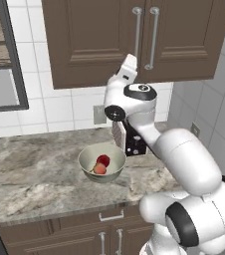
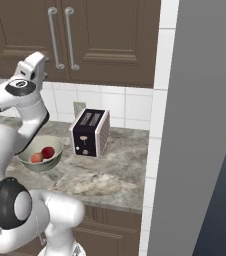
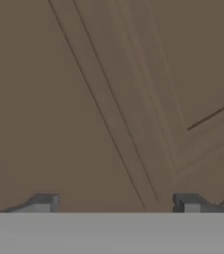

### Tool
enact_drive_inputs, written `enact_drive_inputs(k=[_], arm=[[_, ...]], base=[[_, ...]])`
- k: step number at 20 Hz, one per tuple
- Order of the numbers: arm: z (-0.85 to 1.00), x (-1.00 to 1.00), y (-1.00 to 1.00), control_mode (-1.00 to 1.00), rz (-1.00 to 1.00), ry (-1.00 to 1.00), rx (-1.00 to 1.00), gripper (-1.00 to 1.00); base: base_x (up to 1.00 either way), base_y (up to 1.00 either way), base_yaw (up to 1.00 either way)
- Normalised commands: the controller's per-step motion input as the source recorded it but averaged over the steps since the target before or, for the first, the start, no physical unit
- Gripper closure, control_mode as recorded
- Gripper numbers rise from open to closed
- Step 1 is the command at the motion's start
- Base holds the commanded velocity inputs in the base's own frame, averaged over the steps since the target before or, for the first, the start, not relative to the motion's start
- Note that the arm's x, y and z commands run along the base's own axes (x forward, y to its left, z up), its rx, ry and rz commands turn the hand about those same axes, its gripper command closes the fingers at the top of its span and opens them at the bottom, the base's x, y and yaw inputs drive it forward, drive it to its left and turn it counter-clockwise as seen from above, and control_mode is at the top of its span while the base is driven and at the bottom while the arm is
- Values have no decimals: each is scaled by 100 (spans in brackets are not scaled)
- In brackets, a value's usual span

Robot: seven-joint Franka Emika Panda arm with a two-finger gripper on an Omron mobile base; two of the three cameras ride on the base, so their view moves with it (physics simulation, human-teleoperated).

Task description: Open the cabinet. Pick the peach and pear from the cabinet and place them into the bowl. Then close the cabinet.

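Brown panelled wooden cabinet (image 1: 104, 40) sits shut, right before the spread, empty end effector (image 3: 115, 202); peach (image 1: 100, 169) and pear (image 1: 103, 160) lie below in the grey-green bowl (image 1: 87, 160). Retreating carelessly could snag a handle.

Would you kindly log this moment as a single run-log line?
cabinet: doors shut | peach and pear: in bowl | gripper: open, empty, facing cabinet door
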Motion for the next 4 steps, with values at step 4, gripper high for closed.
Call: enact_drive_inputs(k=[4], arm=[[0, 7, 0, -100, 12, 2, -1, -100]], base=[[0, 0, 0]])
